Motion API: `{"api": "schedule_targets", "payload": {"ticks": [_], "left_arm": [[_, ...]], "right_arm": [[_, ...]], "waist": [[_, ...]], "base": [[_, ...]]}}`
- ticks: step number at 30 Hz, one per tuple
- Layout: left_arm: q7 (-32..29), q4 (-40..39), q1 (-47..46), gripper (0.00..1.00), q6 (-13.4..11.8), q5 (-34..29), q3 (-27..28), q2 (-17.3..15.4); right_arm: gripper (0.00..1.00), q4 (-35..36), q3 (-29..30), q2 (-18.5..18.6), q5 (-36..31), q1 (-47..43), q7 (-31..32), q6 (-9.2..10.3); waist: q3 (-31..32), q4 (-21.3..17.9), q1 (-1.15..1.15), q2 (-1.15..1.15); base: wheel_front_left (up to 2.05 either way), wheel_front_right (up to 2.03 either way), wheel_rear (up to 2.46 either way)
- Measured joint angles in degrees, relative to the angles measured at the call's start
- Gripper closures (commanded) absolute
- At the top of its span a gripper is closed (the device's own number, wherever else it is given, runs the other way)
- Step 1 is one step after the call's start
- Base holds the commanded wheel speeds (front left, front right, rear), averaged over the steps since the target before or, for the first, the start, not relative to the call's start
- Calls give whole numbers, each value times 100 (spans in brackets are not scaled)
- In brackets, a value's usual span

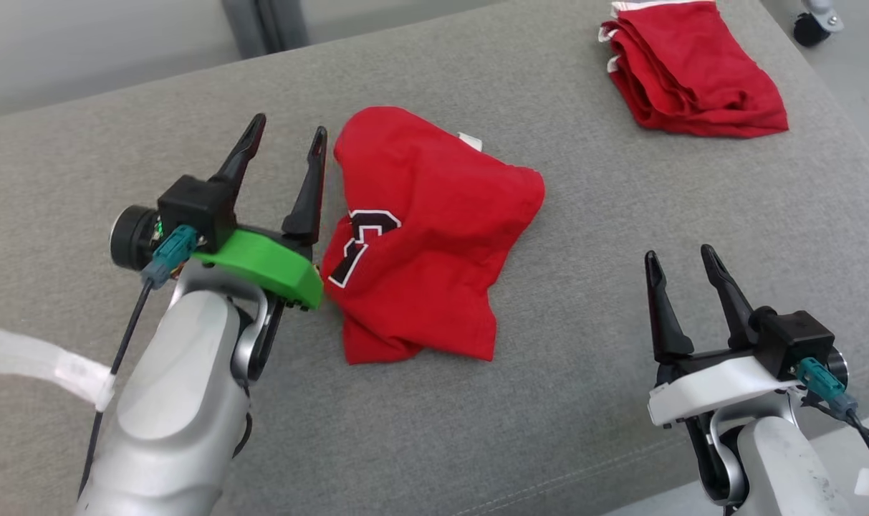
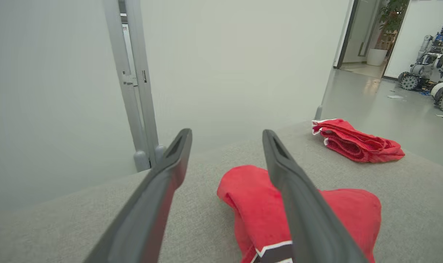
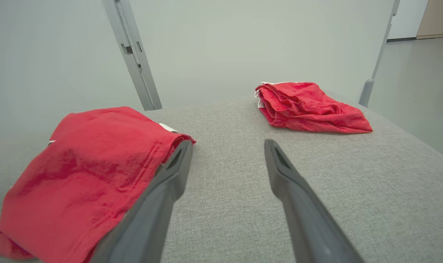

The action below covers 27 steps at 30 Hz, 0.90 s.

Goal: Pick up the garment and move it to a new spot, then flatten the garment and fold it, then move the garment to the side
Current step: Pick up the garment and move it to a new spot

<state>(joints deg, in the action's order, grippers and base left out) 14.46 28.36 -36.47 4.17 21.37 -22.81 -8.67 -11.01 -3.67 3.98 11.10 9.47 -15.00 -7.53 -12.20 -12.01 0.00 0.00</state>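
Head view: a crumpled red garment (image 1: 427,229) lies near the middle of the grey counter (image 1: 584,301), bunched into a rough lump with a black, white-edged print (image 1: 362,244) facing up on its left part and a small white tag (image 1: 470,141) peeking out at its far edge. The left pincer (image 1: 289,126) stands just left of the garment with its fingers spread apart and nothing between them; its inner finger is just beside the cloth's left edge, though contact cannot be judged. A green mount (image 1: 262,261) sits at that wrist. The right pincer (image 1: 678,252) is low on the right, well apart from the garment, fingers likewise spread and empty above bare counter. A second pile (image 1: 692,68) of folded red cloth with white trim rests at the far right corner of the counter, well apart from the garment. In the left wrist view the open fingers frame the counter, and the garment lies under and beyond the right-hand finger, with the print's edge at the bottom. In the right wrist view the garment lies to the left, its hem next to the left-hand finger, and the pile sits farther ahead, to the right.
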Motion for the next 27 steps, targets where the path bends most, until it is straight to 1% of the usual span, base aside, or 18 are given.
{"api": "schedule_targets", "payload": {"ticks": [5, 10, 14, 21, 27], "left_arm": [[48, -238, 478, 0, -127, -30, 246, -174], [57, -671, 1104, 0, -225, -67, 653, -296], [57, -943, 1619, 0, -275, -105, 975, -321], [58, -1385, 2456, 0, -369, -118, 1640, -332], [66, -1675, 3045, 0, -361, -145, 1923, -281]], "right_arm": [[0, 14, 11, 35, -23, -87, -2, 0], [0, 25, 11, 88, -32, -138, -4, 0], [0, 52, -18, 108, -57, -226, -4, 0], [0, 108, -31, 141, -67, -326, -4, 0], [0, 158, 12, 175, -71, -495, -4, 0]], "waist": [[159, 288, 0, 0], [332, 583, 0, 0], [477, 795, 0, 0], [742, 1046, 0, 0], [926, 1168, 0, 0]], "base": [[0, 0, 0], [0, 0, 0], [0, 0, 0], [0, 0, 0], [0, 0, 0]]}}
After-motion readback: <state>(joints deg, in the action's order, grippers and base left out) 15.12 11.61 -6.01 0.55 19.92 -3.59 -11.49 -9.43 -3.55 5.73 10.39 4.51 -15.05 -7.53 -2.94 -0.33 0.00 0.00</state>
